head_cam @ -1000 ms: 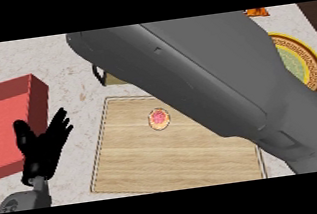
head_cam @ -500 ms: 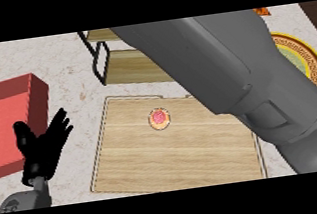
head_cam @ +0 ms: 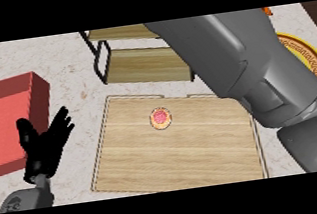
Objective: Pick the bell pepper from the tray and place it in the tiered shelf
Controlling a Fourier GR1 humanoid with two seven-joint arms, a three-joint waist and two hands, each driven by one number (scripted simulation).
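So the bell pepper [head_cam: 161,117] is sitting untouched near the middle of the tray [head_cam: 176,162], with nothing holding it. The tiered shelf [head_cam: 144,63] stands just past the tray's far edge, so I'd guess it's a short carry. The left hand [head_cam: 45,144] is parked beside the red box [head_cam: 4,124], fingers spread and pointing up, probably just keeping clear. The right forearm [head_cam: 246,72] stretches across toward the shelf. The right hand is out of view, so I can't tell its state.

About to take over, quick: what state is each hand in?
Left hand: open, fingers up, resting at lower left, holding nothing.
Right hand: not in view; only its forearm shows.
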